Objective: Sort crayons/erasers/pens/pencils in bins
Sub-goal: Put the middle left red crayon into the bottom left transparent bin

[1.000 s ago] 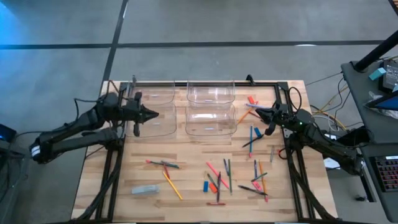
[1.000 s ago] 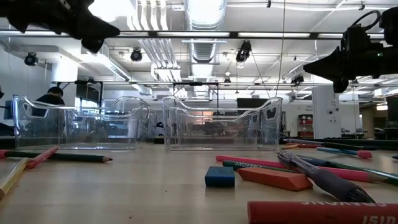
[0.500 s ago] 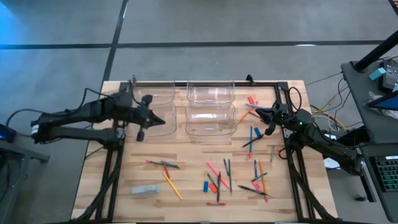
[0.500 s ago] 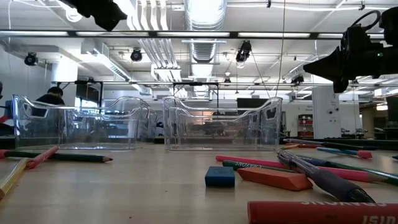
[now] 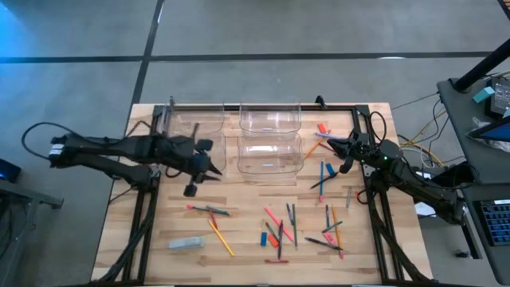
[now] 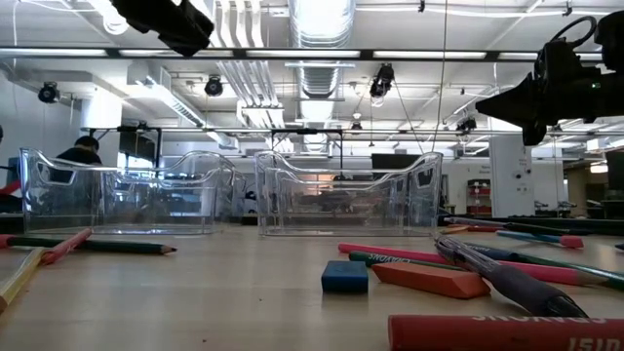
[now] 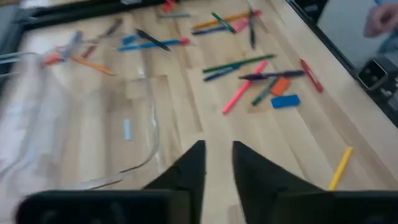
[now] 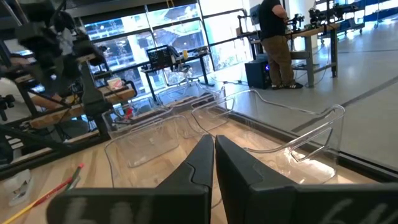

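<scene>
Crayons (image 5: 272, 217) lie untouched; left end effector (image 5: 213, 169) advanced.

Table (image 5: 171, 263) seen from above, four bins at the far side, loose sticks and blocks nearer.
Bins (image 5: 270, 118) grouped in two rows toward the far edge, two on the left, two in the middle. Pencils (image 5: 221, 237), pens (image 5: 293, 225), crayons (image 5: 272, 217) and erasers (image 5: 264, 237) scattered across the near middle and right. Left gripper (image 5: 213, 169) above the near edge of the left bins; right gripper (image 5: 333, 144) just right of the middle bins.
</scene>
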Available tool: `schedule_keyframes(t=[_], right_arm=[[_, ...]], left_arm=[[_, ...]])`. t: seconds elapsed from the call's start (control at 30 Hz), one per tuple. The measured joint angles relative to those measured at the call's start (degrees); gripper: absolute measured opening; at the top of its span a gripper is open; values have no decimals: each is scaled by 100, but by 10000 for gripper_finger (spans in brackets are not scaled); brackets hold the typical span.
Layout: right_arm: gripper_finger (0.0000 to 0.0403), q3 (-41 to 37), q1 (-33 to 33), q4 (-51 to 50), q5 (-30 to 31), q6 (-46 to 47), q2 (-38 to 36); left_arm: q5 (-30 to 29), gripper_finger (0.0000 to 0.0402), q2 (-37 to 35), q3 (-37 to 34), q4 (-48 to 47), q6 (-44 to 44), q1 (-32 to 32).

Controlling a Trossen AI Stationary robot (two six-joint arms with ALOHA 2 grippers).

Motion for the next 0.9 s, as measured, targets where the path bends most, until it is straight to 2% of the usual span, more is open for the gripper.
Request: schedule_keyframes(t=[0.17,0.3,0.5,0.7,0.9], right_arm=[[9,-1,0,-1,2,0,0],[9,0,-1,-1,1,0,0],[9,-1,-1,0,1,0,0],[9,-1,-2,-1,2,0,0],[9,0,-1,1,1,-2,0]], left_arm=[[-30,164,680,367,12,48,-365],[-55,204,1095,564,1,48,-723],[-347,212,1362,652,12,-5,-1065],[-401,212,1464,653,9,-318,-1374],[-847,212,1591,648,-23,-585,-1918]])
